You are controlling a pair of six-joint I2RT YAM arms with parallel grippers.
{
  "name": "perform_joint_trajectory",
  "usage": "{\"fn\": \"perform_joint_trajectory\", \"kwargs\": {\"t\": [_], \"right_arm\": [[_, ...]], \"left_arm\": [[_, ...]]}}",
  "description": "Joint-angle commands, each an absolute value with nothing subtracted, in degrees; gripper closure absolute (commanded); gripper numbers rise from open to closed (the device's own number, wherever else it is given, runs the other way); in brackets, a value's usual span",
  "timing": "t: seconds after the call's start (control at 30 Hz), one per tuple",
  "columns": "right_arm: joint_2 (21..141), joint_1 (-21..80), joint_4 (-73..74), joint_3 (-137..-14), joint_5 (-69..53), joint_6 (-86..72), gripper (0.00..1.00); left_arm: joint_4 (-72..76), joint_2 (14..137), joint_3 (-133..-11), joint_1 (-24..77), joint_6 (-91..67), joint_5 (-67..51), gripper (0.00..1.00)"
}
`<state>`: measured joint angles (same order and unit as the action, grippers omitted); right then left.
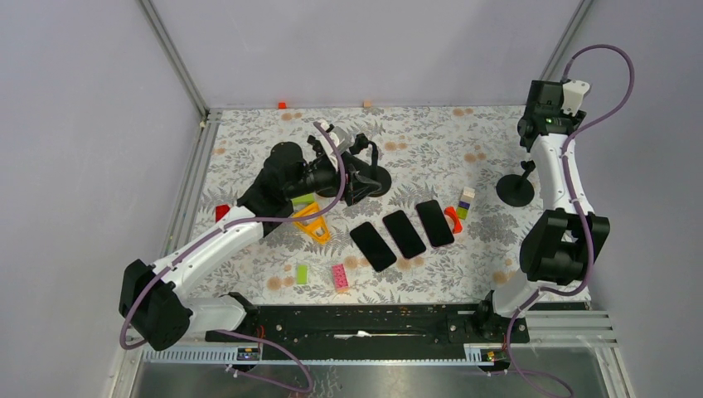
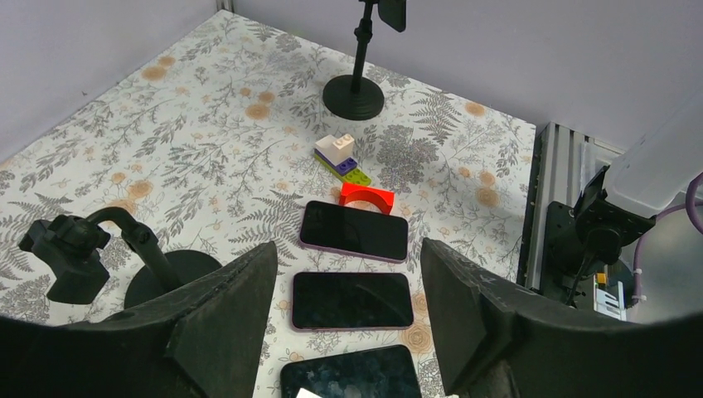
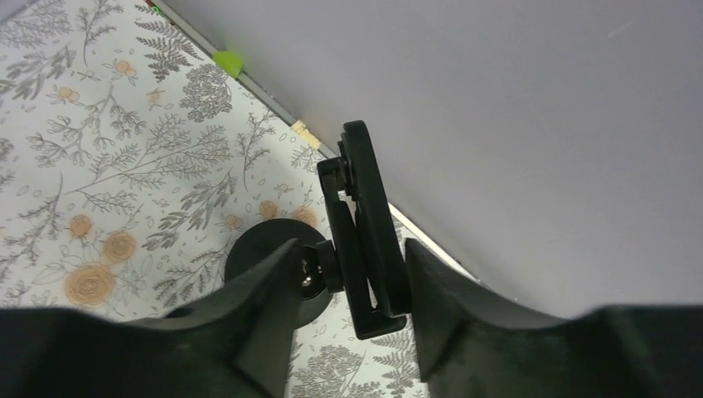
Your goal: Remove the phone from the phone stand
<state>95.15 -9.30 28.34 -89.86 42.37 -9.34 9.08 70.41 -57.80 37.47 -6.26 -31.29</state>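
The phone is held upright on the far-right stand, straddled edge-on by the nearer right gripper, grip not tellable, while the left gripper is spread, empty, well away

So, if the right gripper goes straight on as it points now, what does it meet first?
The phone clamped in the phone stand; it stands between the fingers of the right gripper, though depth is unclear.
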Motion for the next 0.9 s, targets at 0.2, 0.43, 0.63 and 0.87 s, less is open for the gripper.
{"fn": "perform_joint_trajectory", "kwargs": {"t": [0.2, 0.43, 0.63, 0.87], "right_arm": [[93.0, -10.0, 27.0, -90.8, 43.2, -8.0, 0.95], [88.3, -10.0, 27.0, -91.1, 41.3, -5.6, 1.0], [82.1, -9.5, 27.2, -95.0, 36.7, -2.3, 1.0], [74.1, -1.6, 26.4, -97.6, 33.3, 4.1, 1.0]], "left_arm": [[11.1, 70.8, -59.5, 37.7, -5.5, -31.8, 0.32], [12.9, 68.0, -56.3, 37.6, -5.7, -31.3, 0.32], [13.1, 63.6, -52.5, 37.3, -4.8, -30.5, 0.31], [15.5, 56.8, -46.7, 32.2, -8.9, -33.1, 0.28]]}}
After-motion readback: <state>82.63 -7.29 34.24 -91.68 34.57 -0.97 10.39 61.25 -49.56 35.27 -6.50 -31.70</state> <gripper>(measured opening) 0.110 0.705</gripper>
